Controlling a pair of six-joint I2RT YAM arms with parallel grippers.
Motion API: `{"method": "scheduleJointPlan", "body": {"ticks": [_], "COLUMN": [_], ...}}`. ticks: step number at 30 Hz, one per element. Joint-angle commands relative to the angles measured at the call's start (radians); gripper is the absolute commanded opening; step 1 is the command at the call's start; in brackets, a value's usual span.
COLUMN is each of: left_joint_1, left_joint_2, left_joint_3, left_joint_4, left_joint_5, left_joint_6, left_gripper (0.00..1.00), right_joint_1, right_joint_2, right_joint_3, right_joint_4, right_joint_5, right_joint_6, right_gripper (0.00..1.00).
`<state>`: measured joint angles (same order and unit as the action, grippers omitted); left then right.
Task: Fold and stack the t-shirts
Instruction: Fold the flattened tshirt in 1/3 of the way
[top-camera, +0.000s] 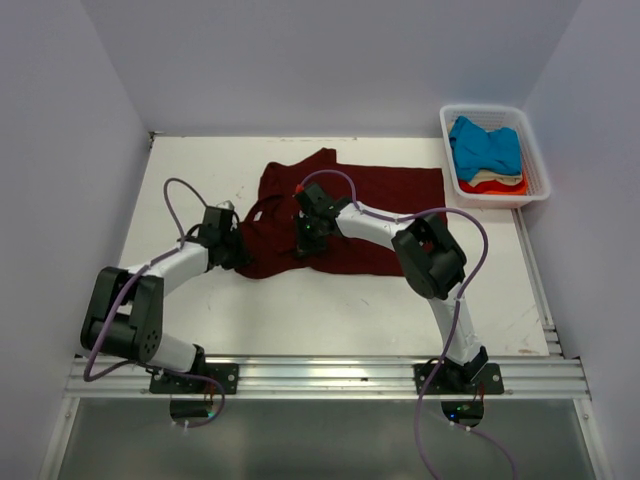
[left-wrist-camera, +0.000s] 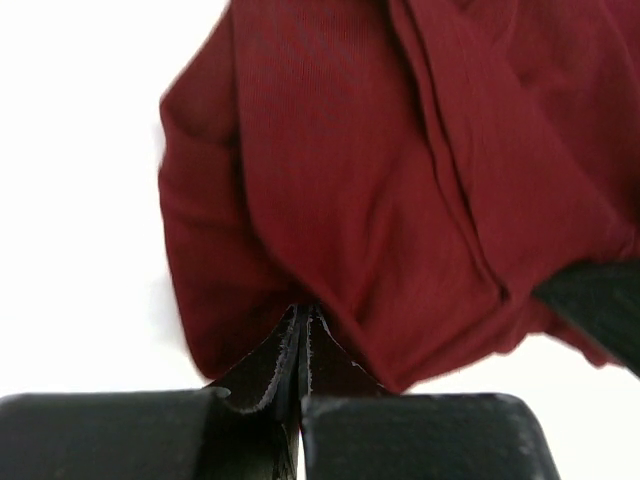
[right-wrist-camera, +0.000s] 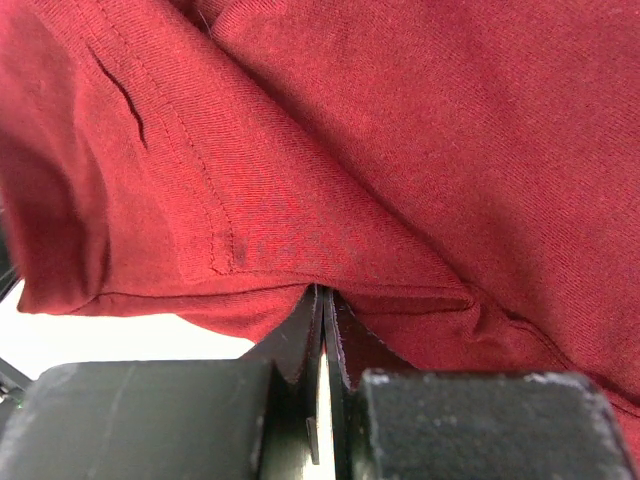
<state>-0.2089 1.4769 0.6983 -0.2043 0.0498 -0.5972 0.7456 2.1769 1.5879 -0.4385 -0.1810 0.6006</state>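
A dark maroon t-shirt lies partly spread on the white table, its left side bunched and folded over. My left gripper sits at the shirt's lower left edge. In the left wrist view the left gripper is shut, with the edge of the maroon cloth pinched at its tips. My right gripper is over the middle of the bunched part. The right wrist view shows the right gripper shut on a hemmed fold of the same shirt.
A white slatted basket stands at the back right. It holds a bright blue shirt on top of a cream one and an orange-red one. Walls close in the table on three sides.
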Motion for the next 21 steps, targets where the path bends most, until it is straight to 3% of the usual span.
{"method": "scheduleJointPlan", "body": {"ticks": [1,21], "left_joint_1": [0.006,0.006], "left_joint_2": [-0.075,-0.317], "left_joint_3": [0.02,-0.114], "left_joint_4": [-0.104,-0.216], "left_joint_5": [0.028,0.085], "left_joint_6": [0.033,0.01], "left_gripper": [0.0,0.0], "right_joint_1": [-0.014,-0.012], "right_joint_2": [0.043,0.055], "right_joint_3": [-0.02,-0.036], "right_joint_4": [-0.132,-0.132], "right_joint_5": [0.107,0.1], "right_joint_6": [-0.038,-0.021], "right_gripper": [0.0,0.0]}}
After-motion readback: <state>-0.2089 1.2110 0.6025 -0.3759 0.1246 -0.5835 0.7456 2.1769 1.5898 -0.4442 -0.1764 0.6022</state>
